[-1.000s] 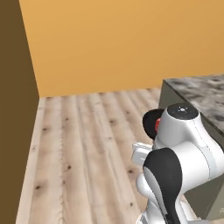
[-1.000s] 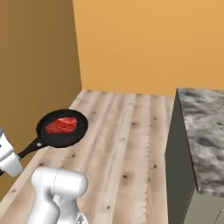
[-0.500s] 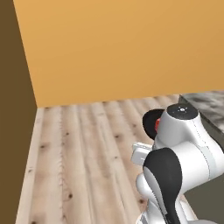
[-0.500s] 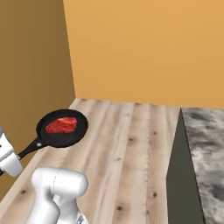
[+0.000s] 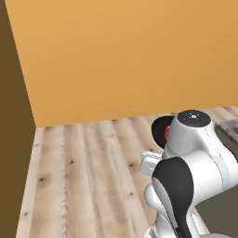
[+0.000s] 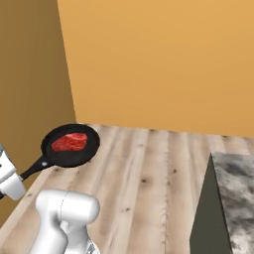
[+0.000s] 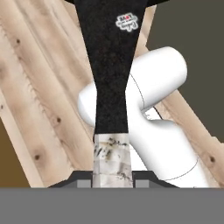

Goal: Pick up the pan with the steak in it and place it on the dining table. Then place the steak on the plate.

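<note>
- out past the gripper (image 7: 112, 181), along the line of its fingers, runs the black pan handle (image 7: 111, 74), widening toward the top of the hand view; its pale speckled end sits between the two dark finger tips, so the gripper is closed on the handle.
- at the far end of that handle, in the right base view, the frying pan (image 6: 70, 145) hangs level in the air above the wooden floor (image 6: 149, 168), well clear of it.
- inside the pan, about in its middle, lies the red steak (image 6: 69, 141), flat on the pan's bottom.
- from the left base view, a dark arc of the pan (image 5: 161, 130) and a sliver of red show just beyond the white arm's upper joint.
- far to the gripper's right and lower, the dining table (image 6: 238, 198) shows a corner of its grey speckled marble top and a dark side panel, well apart from the pan.
- behind everything stands an orange wall (image 6: 163, 59), with a brown wall (image 6: 30, 74) meeting it on the pan's side.
</note>
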Robot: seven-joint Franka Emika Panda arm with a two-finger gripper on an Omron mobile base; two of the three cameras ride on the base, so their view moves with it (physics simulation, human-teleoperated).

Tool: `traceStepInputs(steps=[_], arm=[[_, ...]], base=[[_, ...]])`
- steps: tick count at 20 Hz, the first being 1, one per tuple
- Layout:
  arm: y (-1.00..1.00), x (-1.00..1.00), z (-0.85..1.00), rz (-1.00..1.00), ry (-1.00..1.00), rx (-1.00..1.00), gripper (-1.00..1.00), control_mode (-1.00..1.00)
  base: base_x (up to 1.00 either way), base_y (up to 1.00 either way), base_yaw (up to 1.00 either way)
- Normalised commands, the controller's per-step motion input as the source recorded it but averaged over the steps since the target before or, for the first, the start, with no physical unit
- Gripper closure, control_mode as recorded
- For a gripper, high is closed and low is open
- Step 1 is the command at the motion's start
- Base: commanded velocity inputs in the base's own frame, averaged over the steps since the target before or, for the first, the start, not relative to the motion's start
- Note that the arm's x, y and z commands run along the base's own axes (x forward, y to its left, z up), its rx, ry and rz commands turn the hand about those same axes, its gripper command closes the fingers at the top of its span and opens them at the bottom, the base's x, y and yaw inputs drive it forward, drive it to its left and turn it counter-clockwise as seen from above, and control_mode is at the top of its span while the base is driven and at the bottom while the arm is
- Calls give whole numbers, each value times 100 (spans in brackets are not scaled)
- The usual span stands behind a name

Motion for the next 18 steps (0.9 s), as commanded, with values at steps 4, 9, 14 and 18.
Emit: traceStepInputs(steps=[4,9,14,18], arm=[[0,0,0,0,0,0,100,100],[0,0,0,0,0,0,100,100],[0,0,0,0,0,0,100,100],[0,0,0,0,0,0,100,100]], base=[[100,3,-3],[100,2,-3],[100,3,-3],[100,3,-3]])
